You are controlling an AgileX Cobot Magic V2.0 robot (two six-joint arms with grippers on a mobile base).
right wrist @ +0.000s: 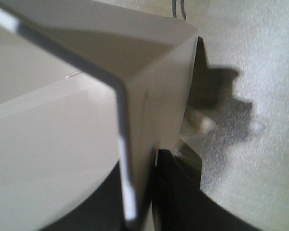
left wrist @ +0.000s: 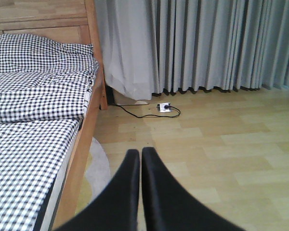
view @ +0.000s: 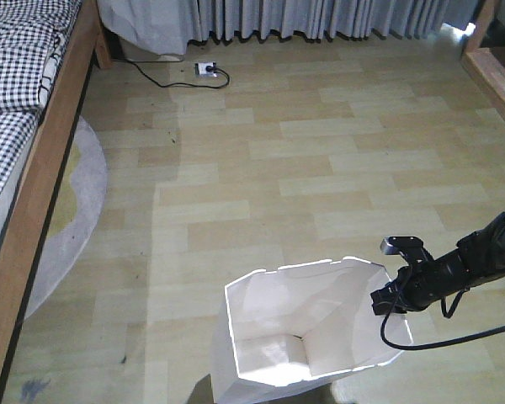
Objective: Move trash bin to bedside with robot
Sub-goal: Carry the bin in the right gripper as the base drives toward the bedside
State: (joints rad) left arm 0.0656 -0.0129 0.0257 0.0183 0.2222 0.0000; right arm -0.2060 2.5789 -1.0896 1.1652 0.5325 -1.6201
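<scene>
The trash bin (view: 307, 324) is held up off the floor (view: 320, 168), well apart from the bed (view: 42, 160) (which lines the floor's left edge). The right gripper (view: 383, 300) pinches the bin's right wall between its fingers (right wrist: 178, 192). The left gripper (left wrist: 140, 156) has its fingers pressed together, holding nothing.

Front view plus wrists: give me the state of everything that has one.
Bin: upright, nothing seen inside, rim clamped by right gripper.
Right gripper: shut on the bin's wall.
Left gripper: shut, empty, facing curtains.
Curtains: drawn shut.
Power strip: lying by the curtains, black cable attached.
</scene>
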